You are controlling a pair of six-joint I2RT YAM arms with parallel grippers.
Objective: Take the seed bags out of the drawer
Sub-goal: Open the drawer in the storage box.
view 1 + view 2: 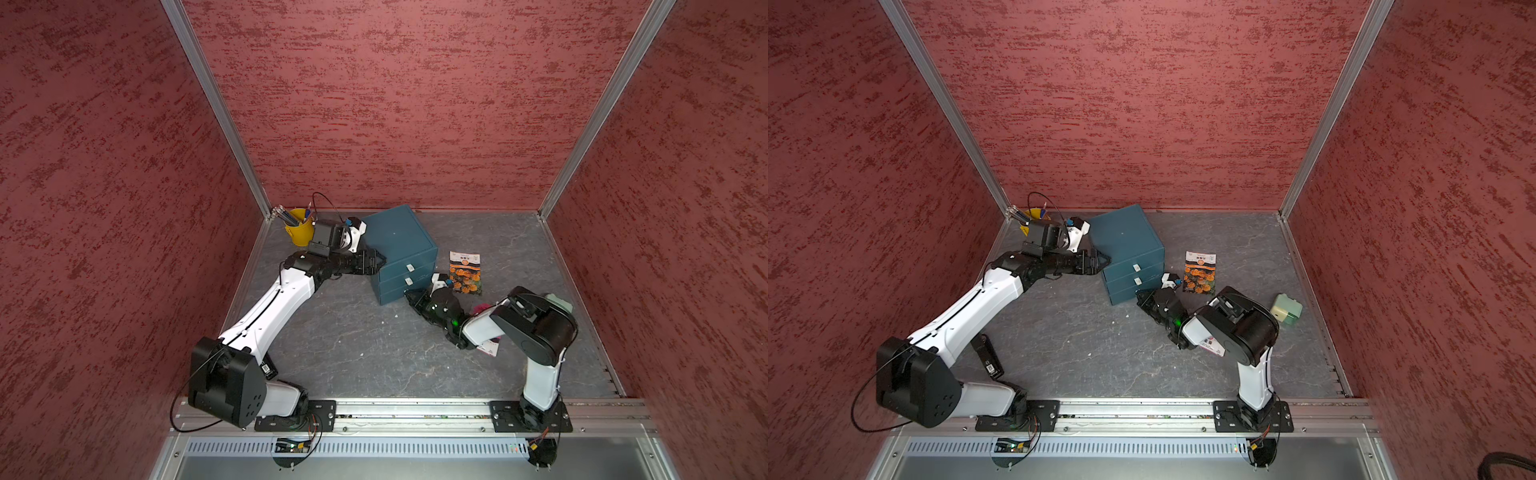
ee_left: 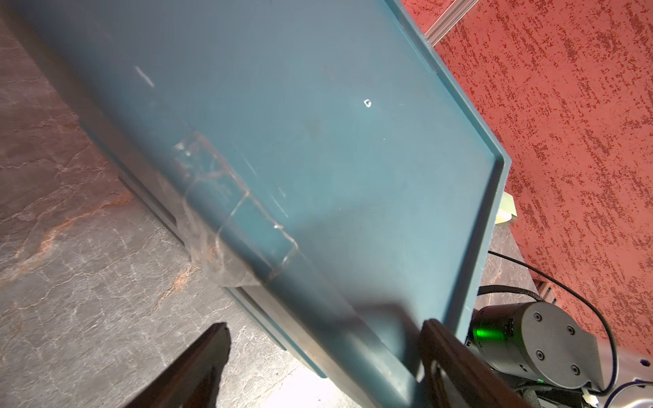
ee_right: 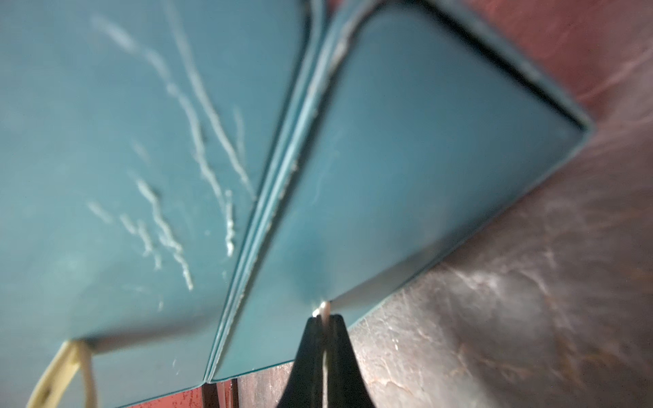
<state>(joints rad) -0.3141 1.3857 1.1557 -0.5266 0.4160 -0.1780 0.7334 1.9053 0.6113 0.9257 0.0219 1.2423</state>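
The right gripper (image 3: 323, 318) has its jaws clenched on the little white pull tab (image 3: 322, 308) of the lowest drawer (image 3: 424, 159), which looks shut flush in the teal cabinet (image 1: 395, 241). An orange seed bag (image 1: 465, 272) lies on the surface (image 1: 374, 353) just beside the cabinet, and a pink seed bag (image 1: 1214, 348) peeks out from under the right arm. The third I can't see, so I'd guess it's inside. The left gripper (image 1: 380, 262), jaws apart, straddles the cabinet's top edge; whether it truly pinches I can't tell. I'd pull straight out along the drawer's run, slow and level, so the thin tab doesn't slip free, with the left arm keeping the cabinet from sliding.
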